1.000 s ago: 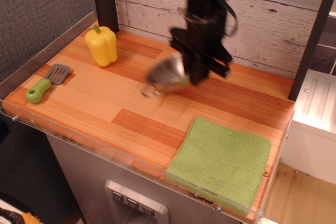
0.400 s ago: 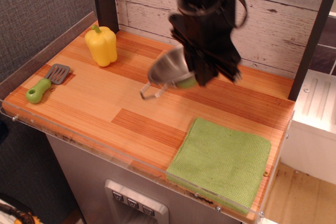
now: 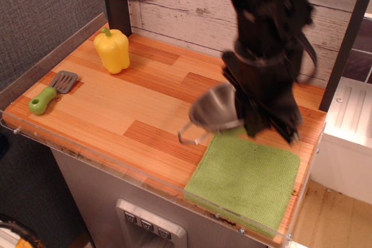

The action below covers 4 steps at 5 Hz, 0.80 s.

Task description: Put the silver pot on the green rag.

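Observation:
The silver pot [image 3: 214,110] hangs tilted in the air, its open side facing up and one wire handle dangling low. My black gripper [image 3: 247,114] is shut on the pot's far rim and holds it above the rear left corner of the green rag [image 3: 247,179]. The rag lies flat at the front right of the wooden counter. The arm hides the pot's right side and the fingertips.
A yellow pepper [image 3: 112,50] stands at the back left. A green-handled spatula [image 3: 51,92] lies at the left edge. A clear plastic lip [image 3: 116,164] runs along the counter's front. A dark post [image 3: 347,42] stands at the right.
The gripper has carried the pot forward and to the right, from above the middle of the counter to the rag's rear left corner.

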{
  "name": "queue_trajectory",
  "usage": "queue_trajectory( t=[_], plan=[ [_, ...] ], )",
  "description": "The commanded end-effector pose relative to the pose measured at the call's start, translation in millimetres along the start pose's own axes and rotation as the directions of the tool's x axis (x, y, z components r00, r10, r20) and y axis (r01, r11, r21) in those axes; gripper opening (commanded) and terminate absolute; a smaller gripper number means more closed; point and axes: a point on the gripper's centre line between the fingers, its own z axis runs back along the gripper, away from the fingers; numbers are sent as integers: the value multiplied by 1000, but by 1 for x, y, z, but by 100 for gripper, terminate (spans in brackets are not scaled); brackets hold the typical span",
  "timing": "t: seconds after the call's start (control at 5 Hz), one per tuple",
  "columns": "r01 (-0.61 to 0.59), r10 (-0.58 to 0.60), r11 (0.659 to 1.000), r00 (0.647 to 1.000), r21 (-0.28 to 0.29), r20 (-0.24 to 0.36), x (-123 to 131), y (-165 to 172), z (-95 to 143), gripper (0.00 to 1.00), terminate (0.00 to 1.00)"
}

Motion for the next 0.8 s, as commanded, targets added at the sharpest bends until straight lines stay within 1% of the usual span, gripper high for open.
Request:
queue_trajectory(
  t=[0.0, 0.2, 0.4, 0.6],
  plan=[
    [47, -47, 999, 999, -12, 4, -17, -20, -1, 0, 0],
    [48, -49, 999, 998, -19, -30, -23, -22, -8, 0, 0],
    [49, -49, 999, 997, -6, -52, -27, -25, -13, 0, 0],
    [53, -53, 999, 995, -7, -85, -28, -28, -23, 0, 0]
  ],
)
